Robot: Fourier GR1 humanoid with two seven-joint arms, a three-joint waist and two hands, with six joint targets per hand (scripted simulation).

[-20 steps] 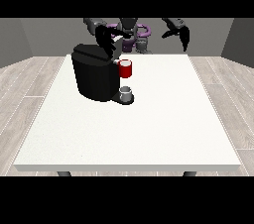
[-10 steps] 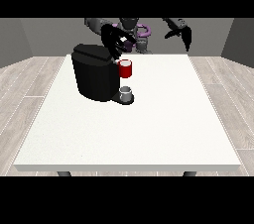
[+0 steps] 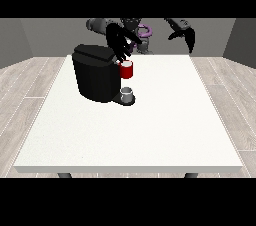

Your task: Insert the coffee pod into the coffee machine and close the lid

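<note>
While the robot hand at the view's left (image 3: 120,44) hangs over the top front edge of the coffee machine (image 3: 96,72), its dark fingers point down toward the red pod holder (image 3: 127,70); whether they touch the machine or pinch anything cannot be told, because black fingers overlap the black machine body. No separate coffee pod can be made out, so whether it is in that hand or already in the red holder cannot be told. At the view's right, the other robot hand (image 3: 184,33) is raised above the far edge of the tabletop (image 3: 150,130), well apart from the machine, with its fingers hanging down, relaxed and holding nothing. One coffee machine stands on the left half of the tabletop toward the far side. One small grey cup (image 3: 127,93) sits on the machine's base, directly below the red holder.
</note>
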